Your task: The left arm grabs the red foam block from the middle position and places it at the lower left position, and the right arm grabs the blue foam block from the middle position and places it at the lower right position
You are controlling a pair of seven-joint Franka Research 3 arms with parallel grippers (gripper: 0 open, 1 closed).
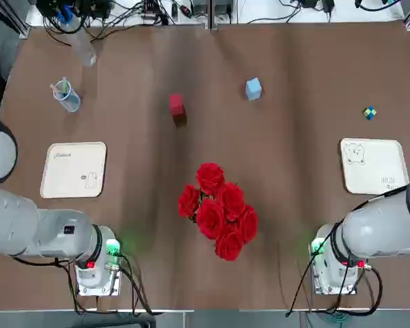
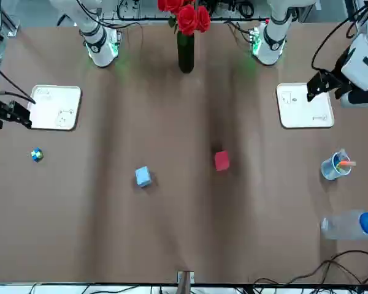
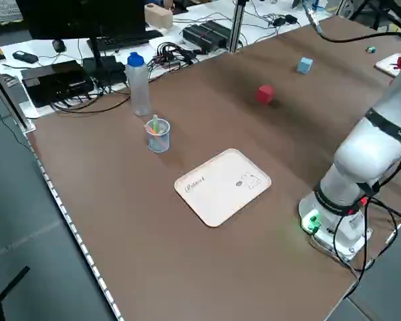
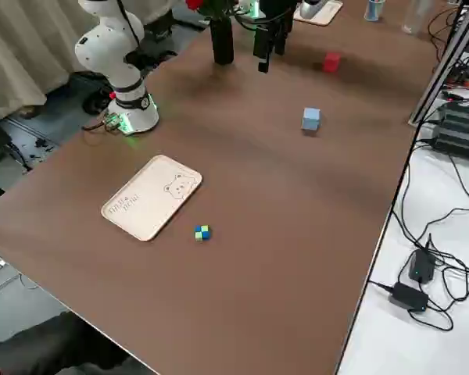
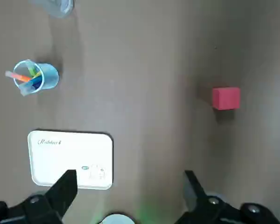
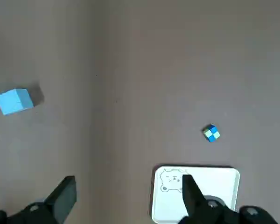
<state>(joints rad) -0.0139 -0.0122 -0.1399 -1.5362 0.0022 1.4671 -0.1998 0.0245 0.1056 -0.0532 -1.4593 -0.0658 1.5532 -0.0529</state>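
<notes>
I'm seeing both pincers hovering with fingers apart: left gripper (image 5: 128,186) short of the red foam block (image 5: 226,98), right gripper (image 6: 128,191) short of the blue foam block (image 6: 14,101).

Place: a robotics lab or test room.
Work surface: a wide brown table (image 1: 294,178) with two white robot arms (image 1: 34,229) bolted at one edge.
Electronics: a dark monitor (image 3: 80,20), black boxes (image 3: 53,77) and tangled cables (image 3: 180,47) along the far side bench.
Power gear: adapters and cords (image 4: 414,281) on a white side bench.
Props: loose test items such as a cream tray (image 3: 222,185) and a bunch of red roses (image 1: 219,208).
</notes>
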